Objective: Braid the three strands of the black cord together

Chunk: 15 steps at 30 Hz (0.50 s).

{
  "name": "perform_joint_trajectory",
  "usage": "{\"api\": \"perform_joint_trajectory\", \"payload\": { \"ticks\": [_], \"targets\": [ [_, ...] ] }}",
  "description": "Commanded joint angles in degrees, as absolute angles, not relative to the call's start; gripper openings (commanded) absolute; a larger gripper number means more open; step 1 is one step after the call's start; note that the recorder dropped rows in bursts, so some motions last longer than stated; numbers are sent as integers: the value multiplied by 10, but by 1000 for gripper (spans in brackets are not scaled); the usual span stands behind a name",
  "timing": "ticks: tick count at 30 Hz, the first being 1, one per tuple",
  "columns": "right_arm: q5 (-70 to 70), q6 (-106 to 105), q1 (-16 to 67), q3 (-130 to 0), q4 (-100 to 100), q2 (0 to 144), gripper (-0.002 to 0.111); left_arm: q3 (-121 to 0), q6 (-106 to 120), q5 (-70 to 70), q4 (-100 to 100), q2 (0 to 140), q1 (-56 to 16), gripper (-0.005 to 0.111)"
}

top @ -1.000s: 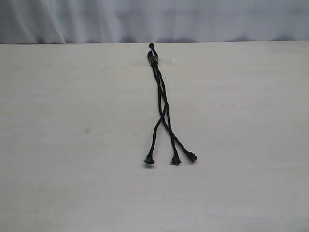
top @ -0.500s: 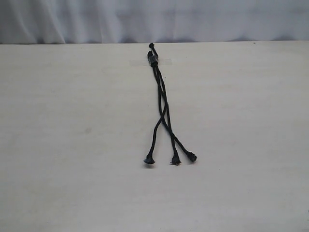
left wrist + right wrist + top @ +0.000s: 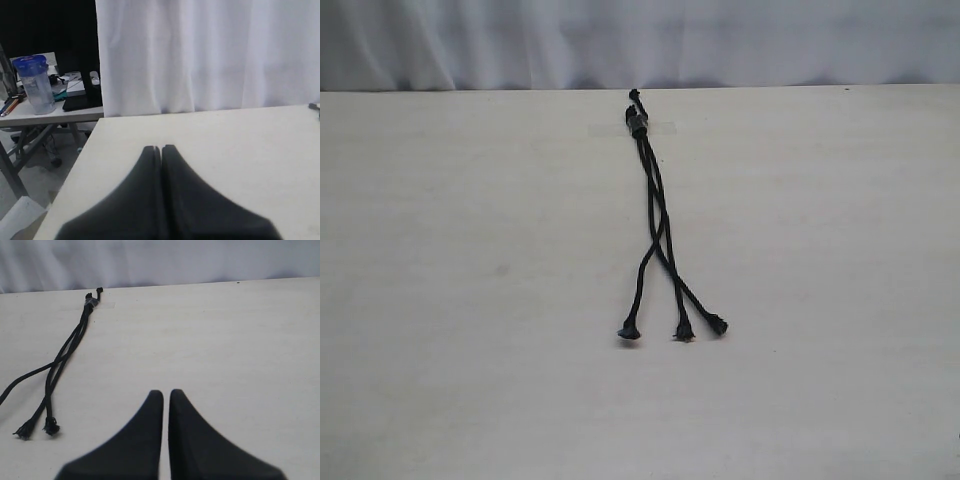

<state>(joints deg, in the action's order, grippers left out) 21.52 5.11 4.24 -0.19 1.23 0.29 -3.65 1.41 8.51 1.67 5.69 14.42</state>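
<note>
Exterior view: the black cord (image 3: pixel 650 190) lies alone on a pale table (image 3: pixel 470 300) before a white curtain (image 3: pixel 720 40), its bound end (image 3: pixel 637 122) farthest from the camera. The three strands (image 3: pixel 665 265) run close together, cross once and fan out to three frayed knobs (image 3: pixel 683 332); no arm shows in this view. In the right wrist view, the right gripper (image 3: pixel 166 395) hovers over bare tabletop with its fingers pressed nearly together and nothing between them. The cord lies ahead of those tips and toward the left arm's side, well apart from them. In the left wrist view, the left gripper (image 3: pixel 161 149) is likewise closed and empty near the table's edge, far from the cord.
</note>
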Motion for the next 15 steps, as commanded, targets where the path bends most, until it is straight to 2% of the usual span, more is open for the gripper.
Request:
{"api": "perform_joint_trajectory", "payload": {
  "ticks": [1, 7, 15],
  "targets": [
    [206, 47, 45, 0, 6, 0, 4, 0, 13, 79, 15, 5, 147, 0],
    [206, 47, 45, 0, 6, 0, 4, 0, 13, 192, 15, 0, 147, 0],
    [206, 47, 45, 0, 6, 0, 4, 0, 14, 198, 15, 0, 147, 0]
  ]
}}
